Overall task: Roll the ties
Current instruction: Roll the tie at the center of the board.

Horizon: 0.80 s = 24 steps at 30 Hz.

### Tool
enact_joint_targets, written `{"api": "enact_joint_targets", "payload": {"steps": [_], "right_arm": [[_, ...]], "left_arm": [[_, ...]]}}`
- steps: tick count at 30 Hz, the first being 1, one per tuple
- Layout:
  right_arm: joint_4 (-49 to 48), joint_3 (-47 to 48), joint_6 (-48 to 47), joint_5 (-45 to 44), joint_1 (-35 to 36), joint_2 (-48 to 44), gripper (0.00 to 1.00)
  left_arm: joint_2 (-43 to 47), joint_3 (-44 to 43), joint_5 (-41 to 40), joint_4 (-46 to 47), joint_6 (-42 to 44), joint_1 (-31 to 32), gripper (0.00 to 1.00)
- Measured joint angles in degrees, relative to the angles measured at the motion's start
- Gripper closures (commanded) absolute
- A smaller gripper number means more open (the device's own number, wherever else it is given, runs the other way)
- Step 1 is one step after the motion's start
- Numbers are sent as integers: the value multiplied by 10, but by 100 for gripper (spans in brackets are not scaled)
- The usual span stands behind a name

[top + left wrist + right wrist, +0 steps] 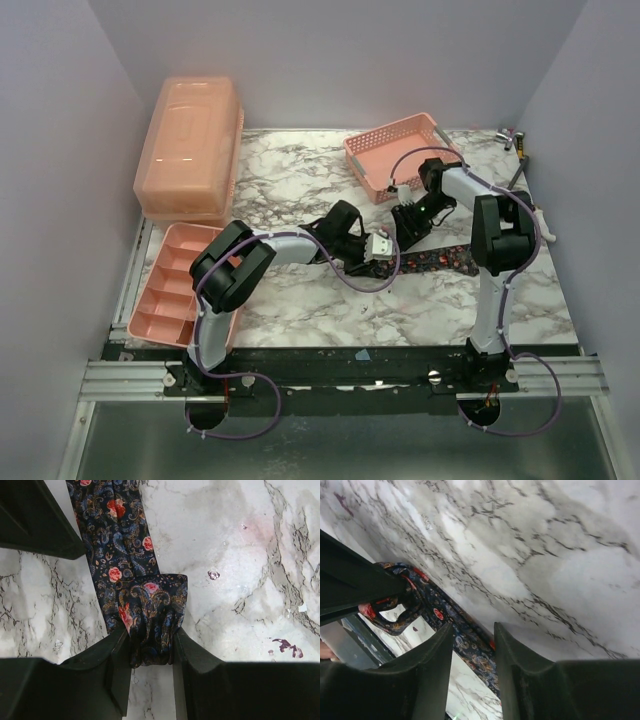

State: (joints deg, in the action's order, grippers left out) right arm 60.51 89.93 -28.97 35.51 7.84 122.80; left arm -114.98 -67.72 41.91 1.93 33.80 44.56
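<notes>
One tie (435, 261), dark navy with red and orange flowers, lies as a strip across the marble table (300, 300) right of centre. My left gripper (377, 250) is shut on its folded, partly rolled end (152, 615); the strip (112, 530) runs away from the fingers (187, 655) along the table. My right gripper (410, 226) is open and hovers just over the strip (470, 647), one finger on each side, not touching it. In the right wrist view the rolled end (395, 607) shows at the left, partly hidden by the left gripper.
An orange lidded bin (190, 145) stands at the back left. A pink divided tray (172, 285) lies at the left edge. A pink mesh basket (395, 152) sits at the back, just behind the right arm. Small tools (515, 140) lie at the back right corner.
</notes>
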Motion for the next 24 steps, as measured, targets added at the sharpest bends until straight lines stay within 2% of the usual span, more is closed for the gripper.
{"api": "enact_joint_targets", "payload": {"steps": [3, 7, 15, 24], "right_arm": [[-5, -4, 1, -8, 11, 0, 82], [0, -5, -5, -16, 19, 2, 92], [40, -3, -27, -16, 18, 1, 93], [25, -57, -21, -31, 19, -15, 93]], "left_arm": [[0, 0, 0, 3, -5, 0, 99], [0, 0, 0, 4, -11, -2, 99], [-1, 0, 0, 6, -19, -4, 99], [-1, 4, 0, 18, -31, -6, 100]]}}
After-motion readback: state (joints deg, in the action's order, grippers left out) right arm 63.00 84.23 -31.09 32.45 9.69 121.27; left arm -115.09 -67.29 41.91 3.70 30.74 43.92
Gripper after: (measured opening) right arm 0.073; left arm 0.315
